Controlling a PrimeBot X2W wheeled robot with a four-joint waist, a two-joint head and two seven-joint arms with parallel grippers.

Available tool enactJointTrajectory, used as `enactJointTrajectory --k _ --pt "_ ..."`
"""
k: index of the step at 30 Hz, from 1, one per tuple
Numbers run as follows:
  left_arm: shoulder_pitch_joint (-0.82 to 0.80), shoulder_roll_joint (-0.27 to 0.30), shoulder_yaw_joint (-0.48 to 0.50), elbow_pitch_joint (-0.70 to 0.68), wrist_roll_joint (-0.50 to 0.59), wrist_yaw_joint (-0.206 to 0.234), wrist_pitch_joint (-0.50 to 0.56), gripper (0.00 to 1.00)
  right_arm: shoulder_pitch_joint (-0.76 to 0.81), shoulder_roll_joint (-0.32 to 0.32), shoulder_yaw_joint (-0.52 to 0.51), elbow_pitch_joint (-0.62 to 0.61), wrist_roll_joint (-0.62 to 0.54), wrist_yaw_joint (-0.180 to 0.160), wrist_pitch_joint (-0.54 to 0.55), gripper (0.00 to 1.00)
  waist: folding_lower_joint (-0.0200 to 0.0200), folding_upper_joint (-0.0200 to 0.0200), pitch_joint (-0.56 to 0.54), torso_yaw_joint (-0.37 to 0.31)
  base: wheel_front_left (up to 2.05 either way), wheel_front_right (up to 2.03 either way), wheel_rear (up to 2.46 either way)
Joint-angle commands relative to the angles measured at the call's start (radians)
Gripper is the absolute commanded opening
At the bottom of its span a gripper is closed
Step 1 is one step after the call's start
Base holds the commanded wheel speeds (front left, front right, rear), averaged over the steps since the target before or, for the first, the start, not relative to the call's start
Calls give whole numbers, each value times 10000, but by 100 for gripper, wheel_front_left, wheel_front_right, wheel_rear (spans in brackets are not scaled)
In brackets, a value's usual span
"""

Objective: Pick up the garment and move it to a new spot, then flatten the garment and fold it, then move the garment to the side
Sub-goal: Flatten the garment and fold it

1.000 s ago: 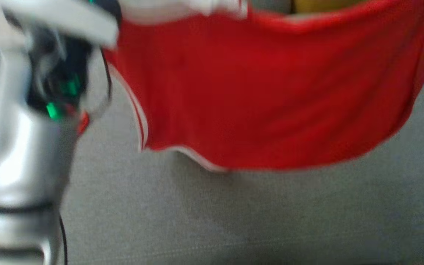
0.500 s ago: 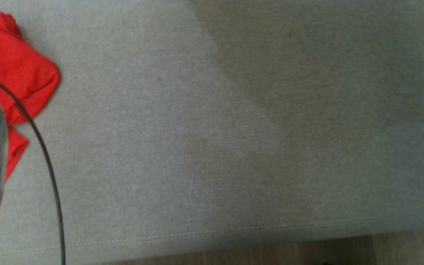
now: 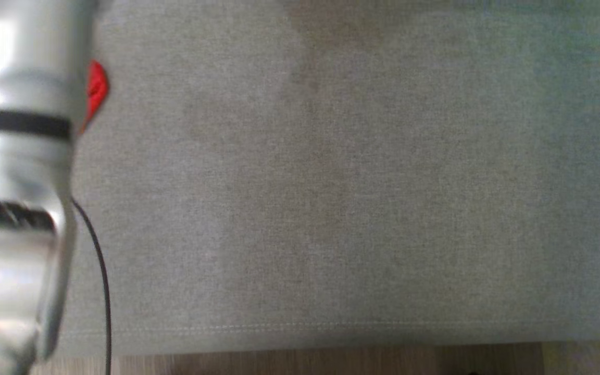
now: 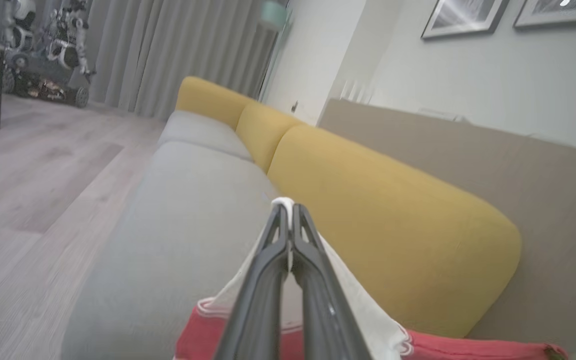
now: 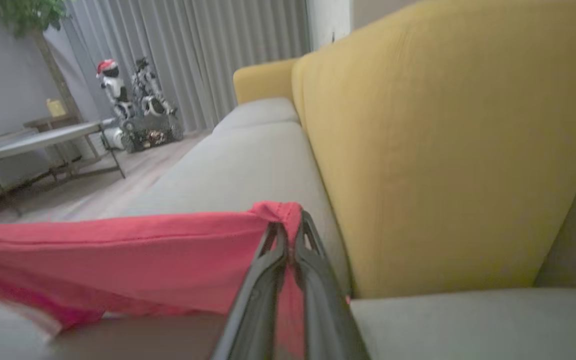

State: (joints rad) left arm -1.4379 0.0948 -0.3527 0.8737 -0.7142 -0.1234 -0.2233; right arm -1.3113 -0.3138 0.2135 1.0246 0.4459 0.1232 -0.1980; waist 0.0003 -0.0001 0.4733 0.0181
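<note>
A red garment [image 5: 118, 260] with white trim is held stretched between two grippers over a grey sofa seat [image 5: 248, 165]. The right gripper [image 5: 290, 225] has its two dark fingers pressed together on a bunched red corner that folds over their tips, and the cloth runs off to the left of those fingers as a taut band. The left gripper [image 4: 287, 210] is likewise closed to a pinch. A white hem pokes out just past its tips, and white and red cloth falls away below and to the right of them. Yellow back cushions [image 4: 383, 220] rise to the right of the fingers in each wrist view. In the head view, a sliver of red peeks from behind a pale forearm [image 3: 13, 182]. A black cable [image 3: 101, 271] trails beside the forearm over the seat, with wood floor [image 3: 331, 359] along the near edge. Far beyond the right fingers, other robots [image 5: 138, 105] stand by grey curtains [image 5: 193, 55].
</note>
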Motion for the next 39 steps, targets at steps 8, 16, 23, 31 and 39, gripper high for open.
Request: enactJointTrajectory --k 8,16,23,31,39 --pt "3177 654 -1191 -244 -743 -69 133 0 2825 -160 2186 64 1690 75 1028 0 -3 1 -1387 287 0 0 0" --pt "5715 1794 -2544 -1359 -1692 -71 795 0 4482 -864 3438 -364 3184 75 2114 0 -3 1 -2427 374 0 0 0" --pt "7120 2740 -3188 -2506 -2435 -72 1291 0 5338 -1456 4579 -896 3791 75 2528 0 -3 1 -3166 400 0 0 0" --pt "8399 3688 -3763 -3929 -3219 -72 2159 0 5978 -2059 5774 -1320 4272 75 3042 0 -3 1 -3773 436 0 0 0" --pt "9194 4432 -3963 -5139 -4032 -72 3009 0 6207 -2618 6580 -1733 4795 75 3476 0 -3 1 -4024 419 0 0 0"
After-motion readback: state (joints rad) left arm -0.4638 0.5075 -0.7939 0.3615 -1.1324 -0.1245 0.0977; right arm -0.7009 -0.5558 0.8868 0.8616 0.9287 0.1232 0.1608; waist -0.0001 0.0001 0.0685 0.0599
